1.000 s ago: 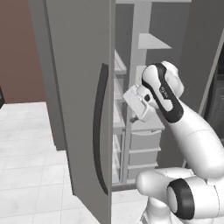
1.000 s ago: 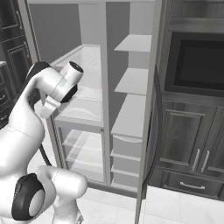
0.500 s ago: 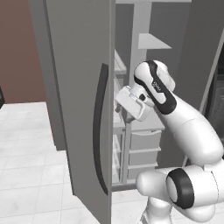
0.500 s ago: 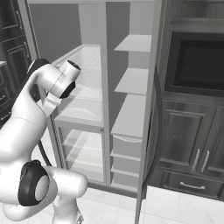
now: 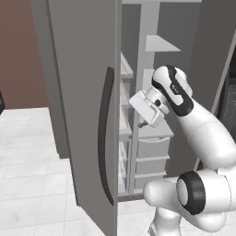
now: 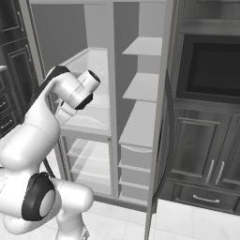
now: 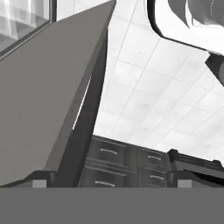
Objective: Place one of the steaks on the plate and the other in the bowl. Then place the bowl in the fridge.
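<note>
Standing open in the left base view, the fridge shows its grey door and long dark handle in front, and the gripper hangs empty just inside the opening, beside the pale shelves. From the right base view, the arm's hand sits before the left compartment's translucent shelf, drawers lower down. Along the hand view, the fingertips stand wide apart with nothing between them, the door's edge running over white floor tiles.

Fridge open, shelves and drawers inside.
Built-in oven right of it; door swung out left.
</note>
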Tool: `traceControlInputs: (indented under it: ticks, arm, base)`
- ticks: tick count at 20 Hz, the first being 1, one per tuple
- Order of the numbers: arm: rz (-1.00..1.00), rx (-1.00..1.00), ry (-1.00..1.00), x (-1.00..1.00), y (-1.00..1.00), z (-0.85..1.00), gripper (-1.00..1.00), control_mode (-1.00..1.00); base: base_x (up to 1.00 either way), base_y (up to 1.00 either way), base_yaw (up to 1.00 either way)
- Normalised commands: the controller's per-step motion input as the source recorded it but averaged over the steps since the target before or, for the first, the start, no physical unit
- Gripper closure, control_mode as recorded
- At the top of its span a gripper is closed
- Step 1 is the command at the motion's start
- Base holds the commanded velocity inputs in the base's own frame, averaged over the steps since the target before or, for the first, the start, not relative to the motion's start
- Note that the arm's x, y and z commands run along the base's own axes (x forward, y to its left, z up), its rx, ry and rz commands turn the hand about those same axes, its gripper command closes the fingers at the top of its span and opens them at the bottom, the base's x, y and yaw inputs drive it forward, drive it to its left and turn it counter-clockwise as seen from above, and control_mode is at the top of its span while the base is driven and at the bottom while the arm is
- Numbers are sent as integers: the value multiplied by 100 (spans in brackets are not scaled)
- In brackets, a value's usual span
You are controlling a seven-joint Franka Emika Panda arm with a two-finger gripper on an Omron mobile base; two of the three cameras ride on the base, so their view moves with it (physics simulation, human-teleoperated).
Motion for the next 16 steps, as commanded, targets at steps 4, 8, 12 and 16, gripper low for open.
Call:
traceControlInputs:
  ticks: [4,8,12,16]
  arm:
    - [9,4,1,47,3,-5,-100,-100]
    - [9,2,1,46,-1,-4,-100,-100]
    - [3,1,0,49,6,-15,-100,-100]
    - [0,0,0,47,13,-29,-100,-100]
  base:
    - [0,0,0]
    - [0,0,0]
    - [0,0,0]
    - [0,0,0]
